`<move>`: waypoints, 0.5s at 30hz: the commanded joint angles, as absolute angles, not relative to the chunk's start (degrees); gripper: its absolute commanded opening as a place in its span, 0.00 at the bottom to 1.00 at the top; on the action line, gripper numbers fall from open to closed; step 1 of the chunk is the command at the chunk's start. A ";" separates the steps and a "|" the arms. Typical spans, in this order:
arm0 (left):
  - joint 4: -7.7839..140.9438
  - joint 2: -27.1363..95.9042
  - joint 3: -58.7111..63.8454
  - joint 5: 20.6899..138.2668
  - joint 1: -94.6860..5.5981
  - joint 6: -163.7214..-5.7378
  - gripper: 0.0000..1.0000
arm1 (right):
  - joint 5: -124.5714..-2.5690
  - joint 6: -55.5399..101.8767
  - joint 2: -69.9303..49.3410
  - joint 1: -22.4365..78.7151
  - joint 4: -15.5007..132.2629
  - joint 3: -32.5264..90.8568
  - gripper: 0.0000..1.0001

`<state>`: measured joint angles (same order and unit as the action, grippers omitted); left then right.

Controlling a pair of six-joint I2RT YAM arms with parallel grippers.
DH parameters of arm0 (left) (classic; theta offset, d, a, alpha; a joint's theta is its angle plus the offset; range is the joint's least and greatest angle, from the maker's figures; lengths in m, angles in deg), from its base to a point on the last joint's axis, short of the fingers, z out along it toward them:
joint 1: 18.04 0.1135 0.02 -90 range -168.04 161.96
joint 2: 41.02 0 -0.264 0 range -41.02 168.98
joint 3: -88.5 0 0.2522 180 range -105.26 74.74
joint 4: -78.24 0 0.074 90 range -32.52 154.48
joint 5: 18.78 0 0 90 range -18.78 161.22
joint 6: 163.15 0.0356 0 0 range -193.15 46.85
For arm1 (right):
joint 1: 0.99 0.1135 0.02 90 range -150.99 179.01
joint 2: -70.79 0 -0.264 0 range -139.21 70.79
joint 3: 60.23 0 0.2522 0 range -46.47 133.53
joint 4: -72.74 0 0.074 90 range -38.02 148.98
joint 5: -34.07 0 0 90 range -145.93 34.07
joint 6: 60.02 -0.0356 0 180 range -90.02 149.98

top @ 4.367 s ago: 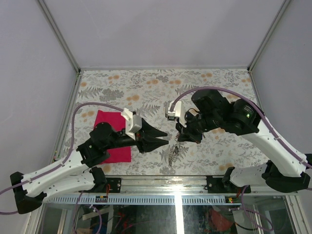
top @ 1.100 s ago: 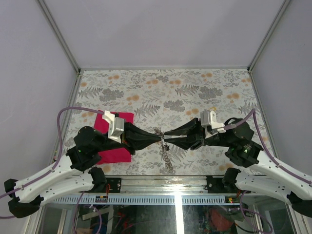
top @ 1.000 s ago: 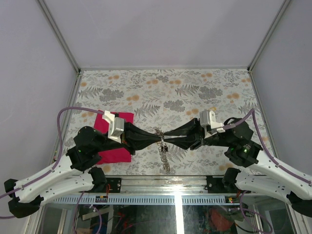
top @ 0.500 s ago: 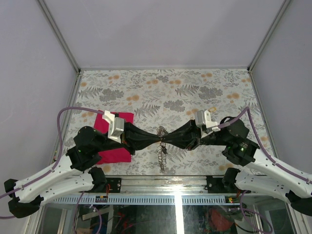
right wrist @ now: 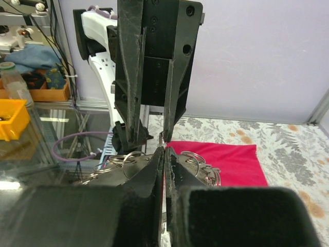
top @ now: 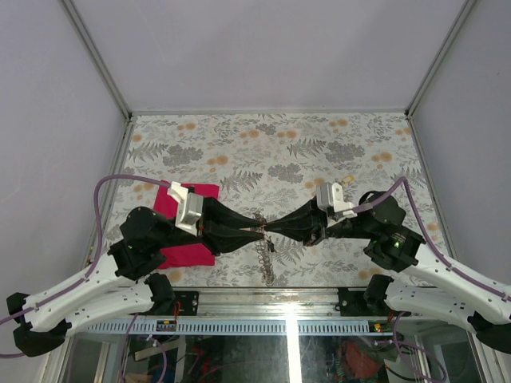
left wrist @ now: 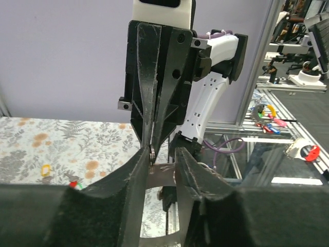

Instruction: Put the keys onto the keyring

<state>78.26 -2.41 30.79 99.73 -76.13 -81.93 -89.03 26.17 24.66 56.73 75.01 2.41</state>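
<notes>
**A:** Where is the keyring chain found, seen from the grippers?

**B:** At the point where the 2 tips are met nose to nose. Its long axis is run from there toward the near edge.

**A:** And the grips?

**B:** The right gripper is pinched tight on its top ring. The left gripper is seen with jaws parted around a silver piece, and no firm hold is shown. Both arms are raised high, equally near.

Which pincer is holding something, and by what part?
Right pincer is shut on the top end of the keyring; the rest hangs below. Left pincer is open, holding nothing.
</notes>
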 commanded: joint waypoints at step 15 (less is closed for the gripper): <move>78.90 -1.15 29.30 91.28 -76.10 -87.06 0.36 | -84.25 51.53 40.40 57.12 69.35 -2.74 0.00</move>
<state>77.36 -2.85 30.73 93.06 -76.13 -85.64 -85.34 44.29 38.10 56.73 67.25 -1.76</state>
